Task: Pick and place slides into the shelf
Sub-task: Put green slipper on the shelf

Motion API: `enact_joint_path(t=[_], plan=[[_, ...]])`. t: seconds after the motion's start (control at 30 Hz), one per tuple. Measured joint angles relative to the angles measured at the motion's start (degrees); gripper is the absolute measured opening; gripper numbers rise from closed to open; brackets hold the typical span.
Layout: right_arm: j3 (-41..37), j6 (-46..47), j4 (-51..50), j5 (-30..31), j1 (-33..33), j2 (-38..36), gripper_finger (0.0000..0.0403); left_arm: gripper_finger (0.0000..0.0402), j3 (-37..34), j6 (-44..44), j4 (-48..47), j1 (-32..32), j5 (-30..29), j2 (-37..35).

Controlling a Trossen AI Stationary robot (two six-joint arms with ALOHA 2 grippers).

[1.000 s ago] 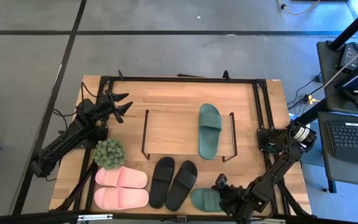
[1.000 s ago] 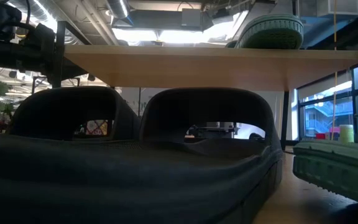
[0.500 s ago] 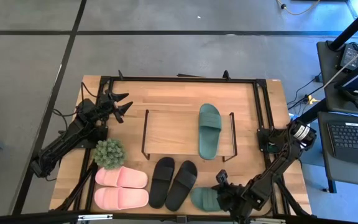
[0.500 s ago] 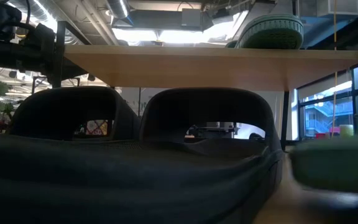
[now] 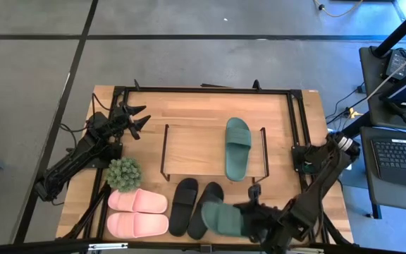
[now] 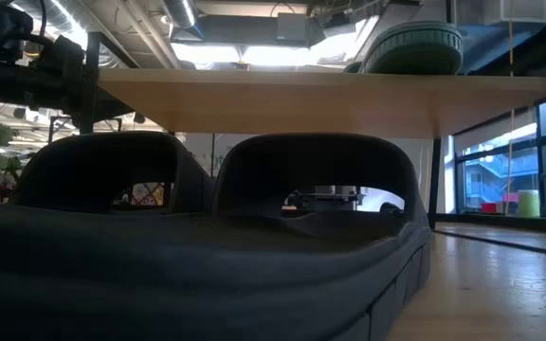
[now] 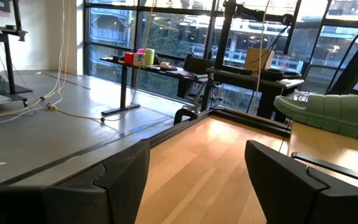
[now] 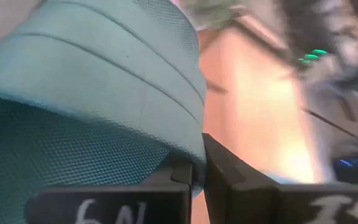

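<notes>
My right gripper (image 5: 249,215) is at the table's near edge, shut on a dark green slide (image 5: 220,217) that hangs over the near end of a black slide (image 5: 206,206). In the right wrist view this green slide (image 8: 92,93) fills the left half of the picture. Another dark green slide (image 5: 237,148) lies sole down on the shelf's wooden top (image 5: 196,149). A second black slide (image 5: 184,204) and two pink slides (image 5: 138,201) (image 5: 138,224) lie on the table in front of the shelf. My left gripper (image 5: 136,120) waits open at the far left. My right gripper pinches the green slide's edge (image 8: 192,163) between its two fingers (image 8: 229,180), at the slide's right end. The fingers come slanting down from the table's right side. The slide is lifted clear of the table and reaches out leftward from the gripper.
A small green plant (image 5: 124,173) stands left of the shelf, just behind the pink slides. A black frame (image 5: 203,90) runs round the tabletop. In the low view the black slides (image 6: 207,246) fill the foreground under the shelf board (image 6: 320,99).
My right gripper has shut on the dark green slide at the near edge, then lifted it off the table and carried it a little way. The slide now hangs over the black slide's near end and is gone from the low view.
</notes>
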Motion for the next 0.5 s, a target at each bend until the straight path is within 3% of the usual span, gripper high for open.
enact_joint_path(t=[0.17, 0.5], plan=[[11.03, 3.14, -7.62, 7.11, -5.69, -0.02, 0.0017, 0.0255, 0.02, -0.02, 0.0, 0.0, 0.0, 0.0], [21.43, 3.12, -7.0, 7.85, -26.73, -0.02, 0.0017, 0.0255, 0.01, -0.04, 0.0, 0.01, 0.0, 0.01]])
